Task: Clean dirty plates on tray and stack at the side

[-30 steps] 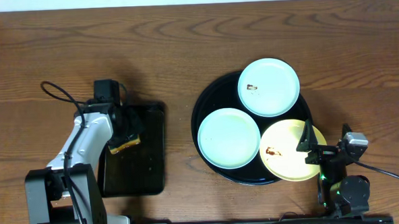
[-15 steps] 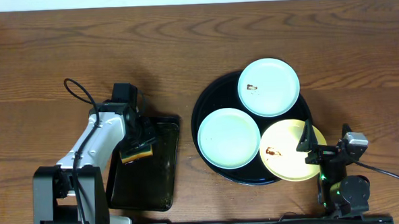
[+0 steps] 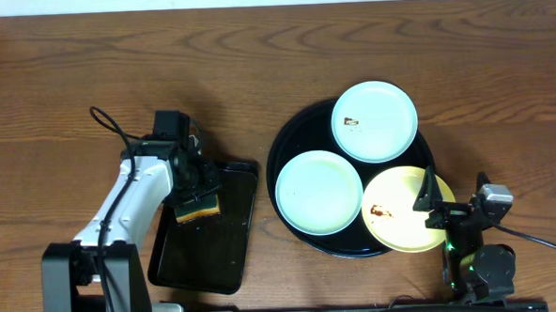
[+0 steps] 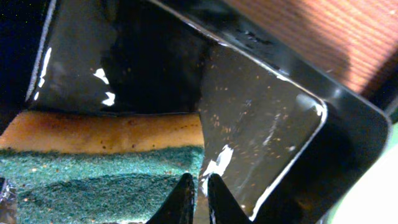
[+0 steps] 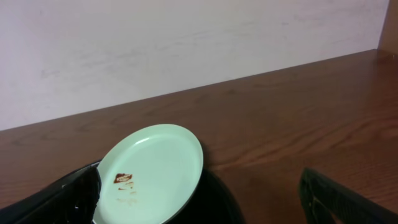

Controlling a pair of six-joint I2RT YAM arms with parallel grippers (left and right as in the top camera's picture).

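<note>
Overhead: plates (image 3: 319,192) on tray (image 3: 296,136) — left end effector (image 4: 200,194) clenched, right end effector (image 3: 432,206) released.

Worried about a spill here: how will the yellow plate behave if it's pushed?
The yellow plate looks thin and light, so it would probably slide easily on the glossy black tray. It overhangs the tray's rim, so pressing its outer edge might tip it.

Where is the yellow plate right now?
In the overhead view, the yellow plate lies at the near right edge of the round black tray, just right of a light-blue plate and overhanging the rim.
</note>
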